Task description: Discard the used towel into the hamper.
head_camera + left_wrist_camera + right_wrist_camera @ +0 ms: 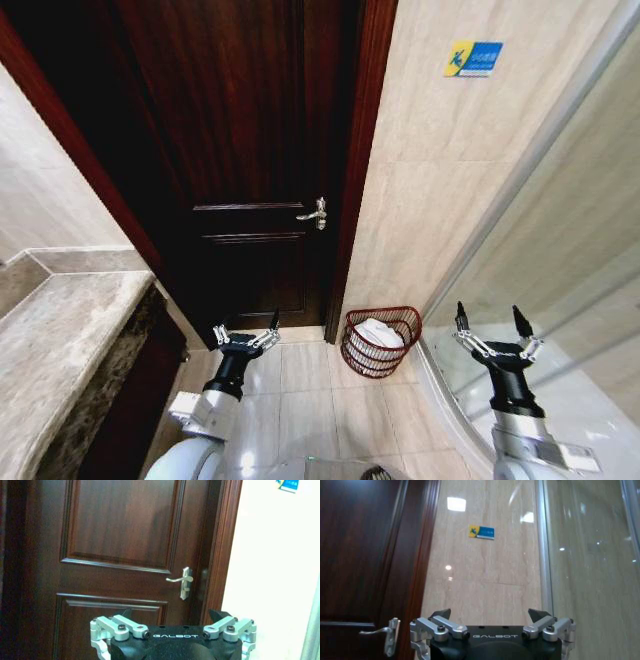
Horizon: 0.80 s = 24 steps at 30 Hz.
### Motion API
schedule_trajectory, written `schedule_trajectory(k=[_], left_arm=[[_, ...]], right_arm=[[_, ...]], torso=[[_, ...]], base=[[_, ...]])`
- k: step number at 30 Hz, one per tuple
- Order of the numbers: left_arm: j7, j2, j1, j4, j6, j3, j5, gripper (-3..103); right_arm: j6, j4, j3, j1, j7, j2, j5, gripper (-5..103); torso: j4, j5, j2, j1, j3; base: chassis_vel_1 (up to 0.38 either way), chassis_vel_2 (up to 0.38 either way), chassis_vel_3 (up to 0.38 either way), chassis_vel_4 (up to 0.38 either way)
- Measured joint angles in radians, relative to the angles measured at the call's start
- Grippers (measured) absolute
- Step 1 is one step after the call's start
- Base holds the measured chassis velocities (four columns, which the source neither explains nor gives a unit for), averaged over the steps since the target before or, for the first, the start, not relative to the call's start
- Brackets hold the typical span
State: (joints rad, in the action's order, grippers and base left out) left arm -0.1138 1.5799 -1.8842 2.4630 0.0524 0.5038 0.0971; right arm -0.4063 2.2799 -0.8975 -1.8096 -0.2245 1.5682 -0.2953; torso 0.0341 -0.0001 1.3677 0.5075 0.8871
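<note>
The hamper (381, 341), a small dark red wire basket, stands on the tiled floor against the wall, just right of the door. A white towel (378, 333) lies bunched inside it. My left gripper (246, 333) is raised in front of the door, left of the hamper, open with nothing between its fingers. My right gripper (494, 327) is raised to the right of the hamper, in front of the glass, also open and holding nothing. In the wrist views, the left gripper (171, 615) faces the door and the right gripper (490, 614) faces the tiled wall.
A dark wooden door (250, 150) with a silver lever handle (315, 213) is shut ahead. A stone counter (60, 350) runs along the left. A curved glass shower wall (560, 250) with a raised base closes the right. A blue sign (473, 58) hangs on the beige wall.
</note>
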Motion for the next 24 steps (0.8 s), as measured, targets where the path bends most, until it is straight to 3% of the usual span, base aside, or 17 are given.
schedule_trajectory(k=[8, 11, 17, 24], left_arm=[[0.0, 0.0, 0.0, 0.0, 0.0, 0.0, 0.0, 100], [0.0, 0.0, 0.0, 0.0, 0.0, 0.0, 0.0, 100], [0.0, 0.0, 0.0, 0.0, 0.0, 0.0, 0.0, 100], [0.0, 0.0, 0.0, 0.0, 0.0, 0.0, 0.0, 100]], right_arm=[[-0.003, -0.004, 0.001, -0.002, -0.015, 0.0, -0.006, 100], [-0.029, -0.013, -0.006, -0.003, -0.065, 0.0, -0.015, 100], [-0.069, -0.019, -0.005, 0.0, -0.09, 0.004, -0.015, 100], [-0.102, -0.013, -0.004, -0.009, -0.062, 0.015, -0.014, 100]], torso=[[0.0, 0.0, 0.0, 0.0, 0.0], [0.0, -0.0001, 0.0, 0.0, 0.0], [0.0, 0.0, 0.0, 0.0, 0.0], [0.0001, 0.0001, 0.0, 0.001, 0.0]], base=[[0.144, -0.143, -0.142, 0.137], [0.101, -0.104, -0.101, 0.094], [0.029, -0.042, -0.033, 0.024], [0.0, 0.0, 0.0, 0.0]])
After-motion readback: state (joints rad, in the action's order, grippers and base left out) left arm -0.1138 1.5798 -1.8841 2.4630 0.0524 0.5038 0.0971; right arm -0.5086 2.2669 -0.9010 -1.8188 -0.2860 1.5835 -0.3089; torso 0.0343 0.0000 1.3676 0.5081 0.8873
